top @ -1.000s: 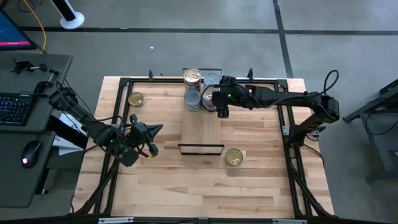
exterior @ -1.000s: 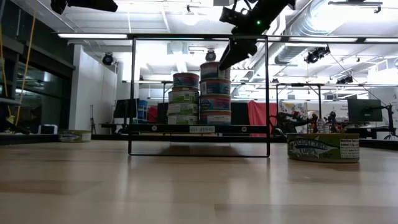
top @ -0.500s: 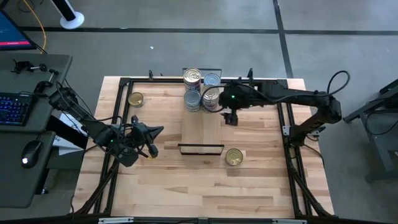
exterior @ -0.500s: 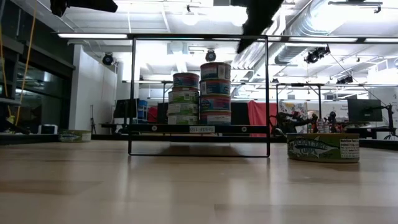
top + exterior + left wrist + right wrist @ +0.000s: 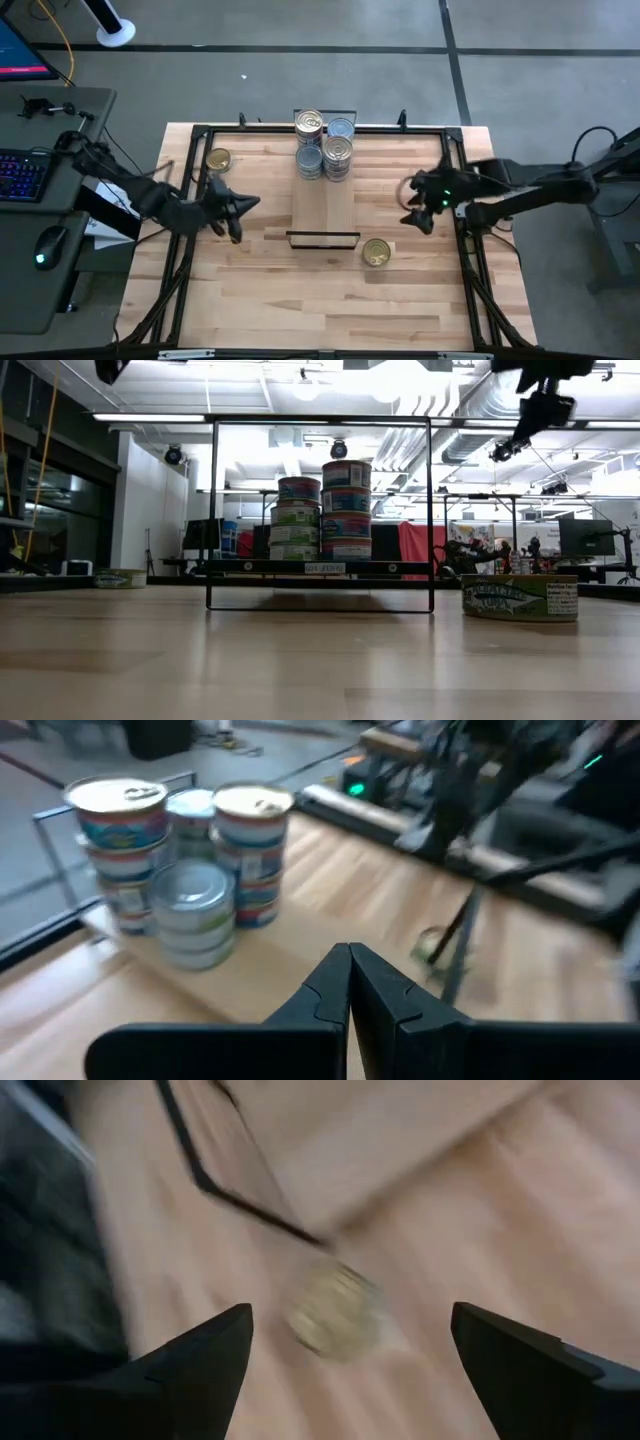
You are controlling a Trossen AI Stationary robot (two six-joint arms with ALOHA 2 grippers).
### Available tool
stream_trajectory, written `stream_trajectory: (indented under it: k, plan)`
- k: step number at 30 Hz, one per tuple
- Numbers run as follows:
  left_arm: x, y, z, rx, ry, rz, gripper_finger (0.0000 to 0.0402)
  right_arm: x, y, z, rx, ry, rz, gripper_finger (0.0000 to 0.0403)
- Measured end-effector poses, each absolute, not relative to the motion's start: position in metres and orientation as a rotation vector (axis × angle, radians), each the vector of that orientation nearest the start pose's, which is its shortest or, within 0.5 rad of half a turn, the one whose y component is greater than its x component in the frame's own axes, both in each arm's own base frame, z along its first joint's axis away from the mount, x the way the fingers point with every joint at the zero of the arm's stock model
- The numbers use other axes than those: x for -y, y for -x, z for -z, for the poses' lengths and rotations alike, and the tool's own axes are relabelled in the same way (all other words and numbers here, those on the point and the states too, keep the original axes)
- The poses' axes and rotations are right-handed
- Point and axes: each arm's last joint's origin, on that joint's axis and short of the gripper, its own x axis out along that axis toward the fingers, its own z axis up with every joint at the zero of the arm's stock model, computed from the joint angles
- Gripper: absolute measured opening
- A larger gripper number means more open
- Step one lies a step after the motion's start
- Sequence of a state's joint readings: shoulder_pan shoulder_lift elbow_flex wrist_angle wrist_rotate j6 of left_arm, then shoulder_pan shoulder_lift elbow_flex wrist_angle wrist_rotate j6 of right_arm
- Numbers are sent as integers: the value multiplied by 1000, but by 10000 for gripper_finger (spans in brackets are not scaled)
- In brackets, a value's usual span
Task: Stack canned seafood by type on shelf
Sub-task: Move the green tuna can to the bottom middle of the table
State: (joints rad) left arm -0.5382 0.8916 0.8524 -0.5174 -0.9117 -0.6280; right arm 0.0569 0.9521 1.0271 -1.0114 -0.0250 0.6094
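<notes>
Butcher-block tabletop (image 5: 300,290) ringed by a black frame, with a desk and keyboard off its left edge. Shelf (image 5: 325,205): a light-wood plank lying at the table's far middle, bearing stacks of tins (image 5: 324,150) clustered at its far end; the low view shows two stacks side by side, the right one taller. Two gold-topped tins lie off the plank: a far-left tin (image 5: 218,159) and a near tin (image 5: 376,252), just beside the plank's near right corner. Left gripper (image 5: 236,208): held over the left side of the table, jaws pressed together, empty. Right gripper (image 5: 418,204): raised near the right frame rail, jaws spread wide, empty. Right wrist view is motion-blurred, so the near tin appears only as a pale smear.
</notes>
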Motion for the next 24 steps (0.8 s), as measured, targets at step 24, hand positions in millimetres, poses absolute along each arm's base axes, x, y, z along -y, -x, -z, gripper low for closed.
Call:
stream_trajectory:
  k: [24]
  plan:
    - [131,-198,-330,-119,812,20,0,-60,-192,-221,-262,-916,-37,316]
